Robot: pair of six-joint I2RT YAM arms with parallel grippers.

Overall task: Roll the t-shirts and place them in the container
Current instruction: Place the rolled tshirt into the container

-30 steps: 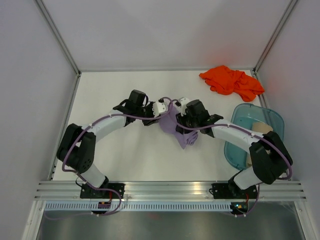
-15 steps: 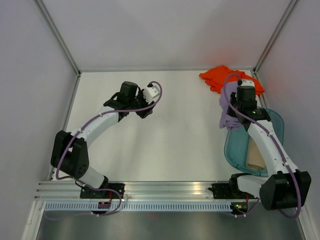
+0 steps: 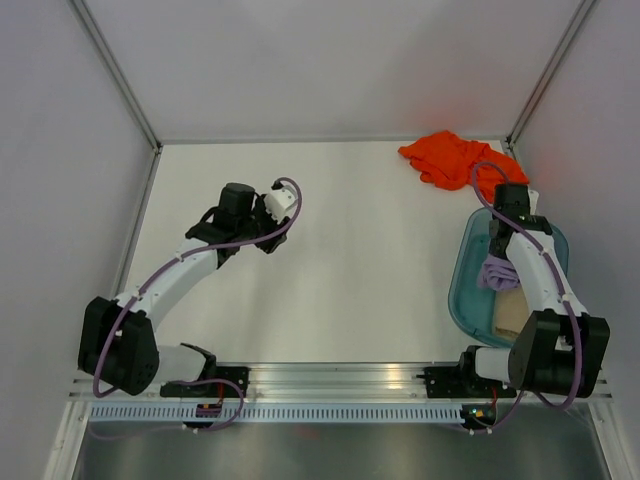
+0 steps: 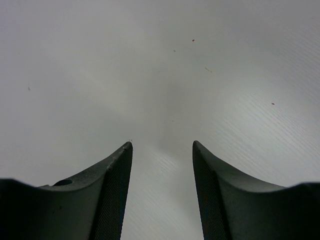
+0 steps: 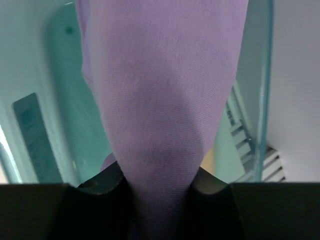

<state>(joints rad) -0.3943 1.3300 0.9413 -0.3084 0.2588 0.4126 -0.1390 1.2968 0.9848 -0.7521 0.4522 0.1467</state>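
Observation:
In the top view, the rolled lavender t-shirt (image 3: 496, 273) hangs inside the teal tub (image 3: 459, 300), and my right gripper (image 3: 504, 252) is shut on its upper end. In the right wrist view the lavender t-shirt (image 5: 165, 90) fills the space between the jaws of my right gripper (image 5: 162, 192), with the tub wall (image 5: 60, 125) behind it. A tan t-shirt (image 3: 512, 314) lies rolled in the tub's near end. The orange-red t-shirt (image 3: 462, 162) lies crumpled at the back right of the table. My left gripper (image 3: 262, 238) (image 4: 162, 150) is open over bare table at the left, holding nothing.
The tub stands at the table's right edge, next to the right arm's base. White walls with metal corner posts (image 3: 118, 80) enclose the table on three sides. An aluminium rail (image 3: 330, 380) runs along the near edge.
My right arm has carried the lavender t-shirt from the table's middle to the tub on the right and holds it hanging inside. My left gripper has let go, opened and drawn back left.

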